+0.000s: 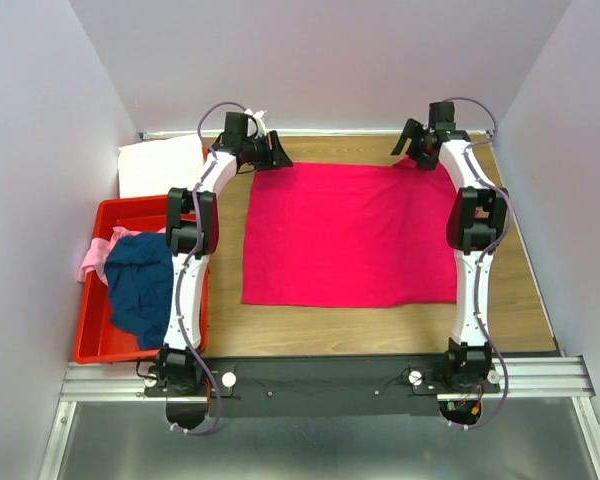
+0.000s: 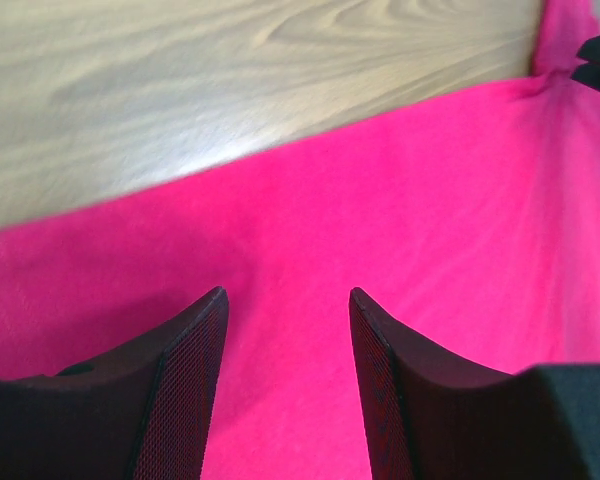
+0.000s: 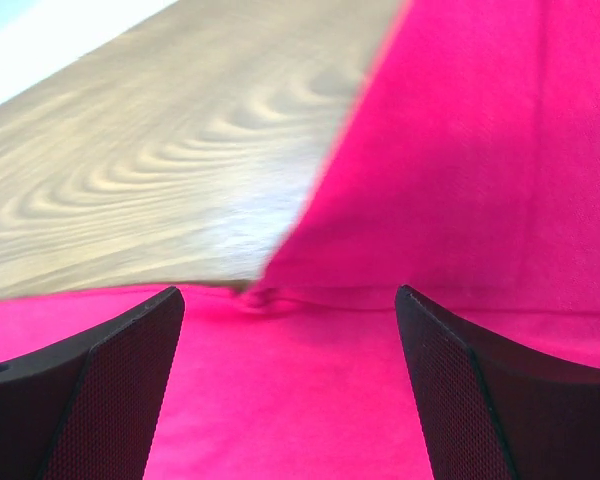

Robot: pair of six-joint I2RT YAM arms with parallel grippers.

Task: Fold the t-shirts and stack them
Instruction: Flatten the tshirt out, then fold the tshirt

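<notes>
The magenta-pink t-shirt [image 1: 350,235] lies flat in the middle of the wooden table. My left gripper [image 1: 276,155] hovers open over its far left corner; in the left wrist view the fingers [image 2: 185,380] straddle bare pink cloth [image 2: 400,200]. My right gripper [image 1: 412,143] is open over the far right corner, where a sleeve fold [image 3: 280,295] shows between its fingers [image 3: 450,380]. The navy blue t-shirt [image 1: 140,285] and the pale pink t-shirt [image 1: 95,255] lie crumpled in the red bin [image 1: 95,345]. The white t-shirt [image 1: 160,165] lies folded at the far left.
The red bin stands at the left table edge beside my left arm. Grey walls close the table on three sides. Bare wood [image 1: 525,290] runs right of the pink t-shirt and in front of it.
</notes>
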